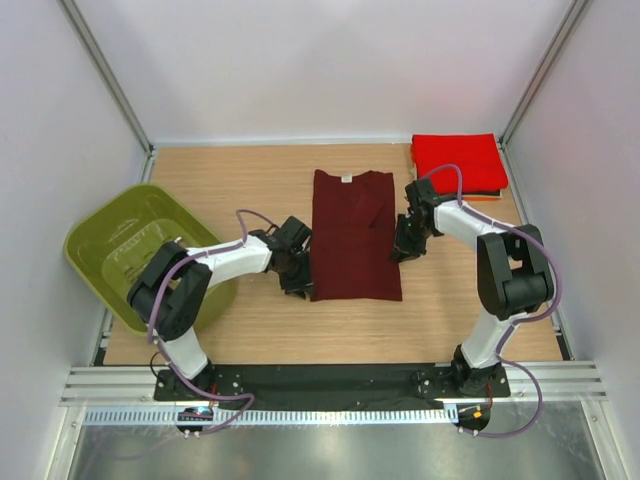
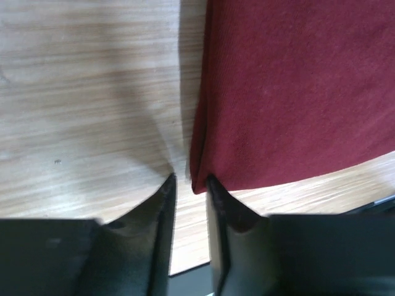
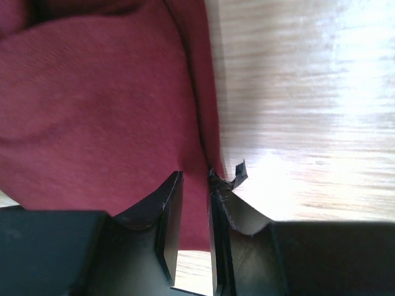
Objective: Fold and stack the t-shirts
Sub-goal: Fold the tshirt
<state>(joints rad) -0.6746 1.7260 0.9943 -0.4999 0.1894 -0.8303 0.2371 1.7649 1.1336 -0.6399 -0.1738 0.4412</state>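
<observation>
The dark maroon t-shirt [image 1: 350, 245] lies flat mid-table, folded into a long rectangle, collar at the far end. The bright red t-shirt [image 1: 456, 160], folded, tops a stack in the far right corner.

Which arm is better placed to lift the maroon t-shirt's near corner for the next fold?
Left, probably. Its tool sits right at the maroon t-shirt's near left corner, while the right tool is partway up the opposite edge.

left end effector [image 2: 191, 177]: low, jaws narrowly parted | right end effector [image 3: 195, 174]: likewise
</observation>
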